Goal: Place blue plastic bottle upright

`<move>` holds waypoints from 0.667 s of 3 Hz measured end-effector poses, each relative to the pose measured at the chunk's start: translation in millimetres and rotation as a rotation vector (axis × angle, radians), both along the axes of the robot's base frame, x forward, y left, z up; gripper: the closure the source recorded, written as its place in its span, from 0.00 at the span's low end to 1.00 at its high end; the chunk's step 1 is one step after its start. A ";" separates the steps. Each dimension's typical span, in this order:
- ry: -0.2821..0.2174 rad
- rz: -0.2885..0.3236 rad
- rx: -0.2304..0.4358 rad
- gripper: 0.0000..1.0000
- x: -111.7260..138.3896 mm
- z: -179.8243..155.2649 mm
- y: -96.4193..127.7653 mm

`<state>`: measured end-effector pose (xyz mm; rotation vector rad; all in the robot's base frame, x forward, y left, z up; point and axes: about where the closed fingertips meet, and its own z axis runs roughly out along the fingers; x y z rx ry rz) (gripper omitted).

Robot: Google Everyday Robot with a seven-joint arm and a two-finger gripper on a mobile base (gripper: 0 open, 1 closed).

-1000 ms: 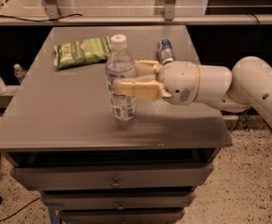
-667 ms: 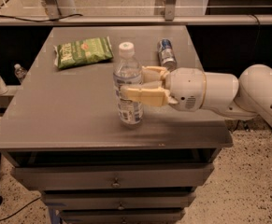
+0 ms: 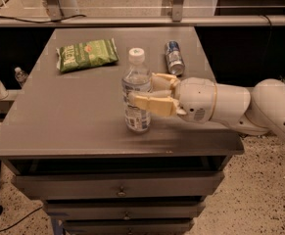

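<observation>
While you take in this single camera view, picture a grey table [image 3: 59, 121] seen from above and in front. The blue plastic bottle [image 3: 135, 82] stands upright near the middle of its front half, white cap on top, its base appearing to rest on the surface. The gripper [image 3: 143, 89] reaches in from the right on a thick white arm. Its two tan fingers [image 3: 154, 105] sit one in front of the bottle's middle and one behind, starting to open around it. Your main risk, as I judge it, is the release. If the jaws part unevenly, or one pad clings to the thin plastic, the tall, light bottle could be tugged sideways and tip. Pulling the arm back to the right before the fingers are clear would drag it over the same way. If the base is in fact slightly above the table, which this angle cannot settle, letting go would drop the bottle and it may wobble. A silver and blue can [image 3: 174, 58] lies on its side just behind the wrist, so a backward sweep could set it rolling. A green snack bag [image 3: 87, 54] lies well apart at the back left.
</observation>
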<state>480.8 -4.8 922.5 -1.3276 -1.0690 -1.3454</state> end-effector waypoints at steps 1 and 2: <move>-0.005 -0.013 0.012 0.61 -1.0 -2.4 -0.9; -0.010 -0.018 0.020 0.38 -1.7 -3.4 -1.6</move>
